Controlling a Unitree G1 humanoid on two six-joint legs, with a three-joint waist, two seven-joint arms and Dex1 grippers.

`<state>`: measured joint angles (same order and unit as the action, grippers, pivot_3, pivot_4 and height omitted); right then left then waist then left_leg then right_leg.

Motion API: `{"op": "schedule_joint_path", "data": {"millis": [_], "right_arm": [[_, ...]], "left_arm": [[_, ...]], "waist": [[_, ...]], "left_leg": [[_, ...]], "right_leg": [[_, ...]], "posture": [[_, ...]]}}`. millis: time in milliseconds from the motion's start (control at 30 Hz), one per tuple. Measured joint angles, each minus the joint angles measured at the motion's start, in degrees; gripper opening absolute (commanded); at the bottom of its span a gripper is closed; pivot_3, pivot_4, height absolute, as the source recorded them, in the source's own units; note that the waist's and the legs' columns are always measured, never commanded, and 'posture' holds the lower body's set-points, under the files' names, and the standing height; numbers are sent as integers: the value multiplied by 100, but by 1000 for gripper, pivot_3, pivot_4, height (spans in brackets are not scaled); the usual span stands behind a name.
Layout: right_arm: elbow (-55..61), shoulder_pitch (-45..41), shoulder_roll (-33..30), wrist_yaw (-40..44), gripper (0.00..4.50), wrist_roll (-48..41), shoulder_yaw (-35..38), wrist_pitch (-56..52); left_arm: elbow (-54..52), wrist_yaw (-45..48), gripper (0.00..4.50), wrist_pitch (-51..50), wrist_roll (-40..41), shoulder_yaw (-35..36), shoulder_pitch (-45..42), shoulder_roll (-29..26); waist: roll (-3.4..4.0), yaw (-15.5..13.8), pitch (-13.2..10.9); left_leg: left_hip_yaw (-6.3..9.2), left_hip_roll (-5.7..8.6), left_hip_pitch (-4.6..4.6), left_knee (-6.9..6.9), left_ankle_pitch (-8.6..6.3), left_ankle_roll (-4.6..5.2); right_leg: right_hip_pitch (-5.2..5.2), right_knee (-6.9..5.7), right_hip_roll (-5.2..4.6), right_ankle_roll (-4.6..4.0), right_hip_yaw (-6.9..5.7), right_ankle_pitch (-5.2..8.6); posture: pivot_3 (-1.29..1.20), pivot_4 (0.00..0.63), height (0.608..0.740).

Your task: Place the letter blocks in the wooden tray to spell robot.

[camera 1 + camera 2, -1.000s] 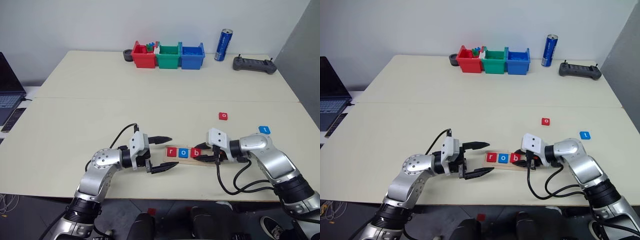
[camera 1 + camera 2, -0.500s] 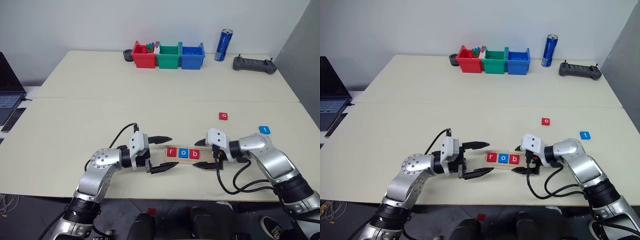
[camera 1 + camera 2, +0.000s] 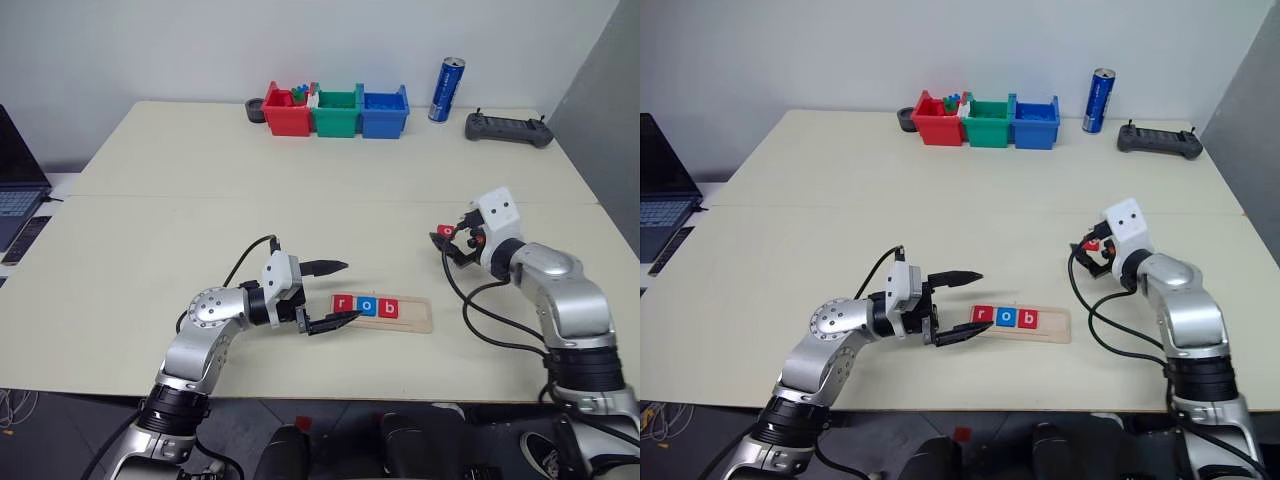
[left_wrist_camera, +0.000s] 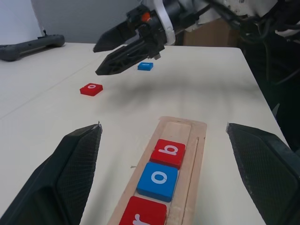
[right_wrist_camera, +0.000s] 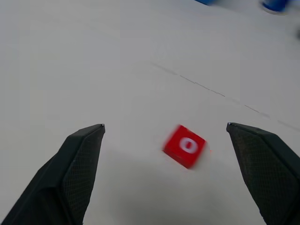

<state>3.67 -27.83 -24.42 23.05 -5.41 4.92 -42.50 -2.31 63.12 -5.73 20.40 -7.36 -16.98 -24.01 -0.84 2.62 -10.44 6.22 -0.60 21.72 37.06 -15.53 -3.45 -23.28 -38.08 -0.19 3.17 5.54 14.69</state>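
Observation:
The wooden tray (image 3: 415,316) lies near the table's front edge with three letter blocks in it: red r (image 3: 343,303), blue o (image 3: 367,306) and red b (image 3: 389,308). My left gripper (image 3: 335,294) is open, level, its fingers either side of the tray's left end. Moving toward a loose red o block (image 5: 185,146), my right gripper (image 3: 450,244) is open and holds nothing. That block (image 4: 91,89) lies on the table right of and beyond the tray. A blue block (image 4: 145,66) lies further off, its letter unreadable.
Red (image 3: 288,112), green (image 3: 336,112) and blue (image 3: 384,112) bins stand at the back with a blue can (image 3: 447,90) and a black controller (image 3: 508,128). A laptop (image 3: 15,175) sits off the table's left edge.
My right gripper opened, left the red b block in the tray, and swung away to the right and further back toward the red o block. The left gripper stayed open in place.

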Motion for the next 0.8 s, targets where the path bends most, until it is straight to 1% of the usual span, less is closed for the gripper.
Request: {"op": "schedule_joint_path", "data": {"millis": [100, 300, 400, 600, 700, 800], "right_arm": [[-470, -134, 544, -603, 4423, 27, 57, -135], [-1128, -625, 969, -1184, 4423, 9, 103, -168], [-1581, -749, 1001, -1405, 4423, 33, 109, -133], [-2111, -1035, 997, -1559, 4423, 27, 110, 112], [-2370, -1161, 1012, -1574, 3831, 26, 89, 272], [-2597, -1258, 1050, -1594, 2783, 24, 73, 445]], "left_arm": [[58, 6, 4500, 10, -2, -12, -94, 43], [72, 13, 4500, 25, -2, -5, -162, 52], [67, 3, 4500, 24, -2, 1, -151, 44], [19, -37, 4500, 8, -2, 56, -45, 19], [-14, -75, 4500, 3, -2, 60, -17, 13], [-19, -116, 4500, -5, -2, 62, 11, 3]], "waist": [[0, 42, 0], [3, 69, 0], [3, 68, 0], [4, 80, 1], [5, 86, 1], [5, 94, 1]], "left_leg": [[0, 0, 2, 0, 0, 0], [1, 0, 1, -2, 0, 0], [1, 1, 3, -2, 0, 0], [0, 1, 1, -1, 0, 1], [0, 1, 0, -1, 0, 1], [0, 1, 0, -1, 0, 1]], "right_leg": [[-2, -2, 0, -3, 1, -2], [-2, -2, 0, -3, -1, -2], [-2, -1, -1, -3, -1, -2], [-2, -3, 0, -3, 0, -2], [-2, -4, 0, -3, 0, -2], [-2, -3, 0, -3, 0, -2]], "posture": [[0, 150, 740], [0, 150, 740], [0, 150, 740], [0, 150, 740], [0, 150, 740], [0, 150, 740]]}}
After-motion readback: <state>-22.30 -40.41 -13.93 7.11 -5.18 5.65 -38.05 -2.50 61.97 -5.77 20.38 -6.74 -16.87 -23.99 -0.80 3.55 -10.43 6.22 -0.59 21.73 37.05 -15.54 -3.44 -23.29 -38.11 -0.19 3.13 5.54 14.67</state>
